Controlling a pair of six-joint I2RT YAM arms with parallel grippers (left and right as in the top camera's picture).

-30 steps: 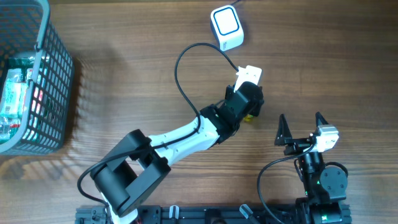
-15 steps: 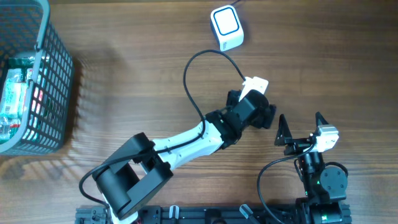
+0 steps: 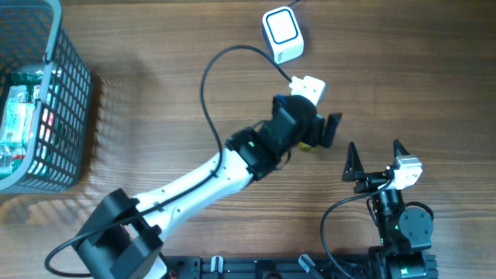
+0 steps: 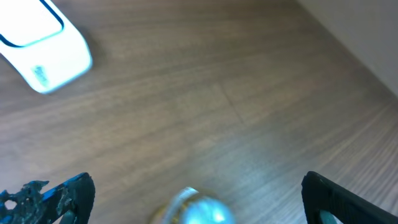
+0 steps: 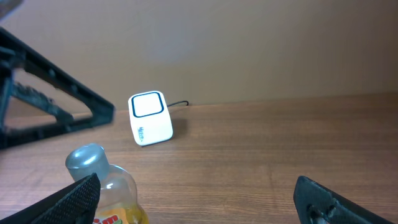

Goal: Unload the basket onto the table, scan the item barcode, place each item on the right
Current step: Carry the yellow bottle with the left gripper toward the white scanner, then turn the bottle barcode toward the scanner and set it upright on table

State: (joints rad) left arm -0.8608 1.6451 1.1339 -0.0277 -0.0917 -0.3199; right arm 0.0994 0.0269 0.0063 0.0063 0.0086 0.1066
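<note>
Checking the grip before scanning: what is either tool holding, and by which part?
Nothing is held. The left tool is open, jaws well clear of the bottle; the right tool is open and empty.

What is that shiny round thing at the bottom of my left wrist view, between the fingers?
Observer: That is the top of a small bottle. The right wrist view shows it standing upright on the table, with yellowish contents.
Operator: Is the other arm anywhere near it?
Observer: Overhead, the right gripper sits open beside the bottle on the robot's right, apart from it and touching nothing.
Operator: Anything else out there?
Observer: A grey mesh basket at the far left edge, with packaged items inside.
</note>
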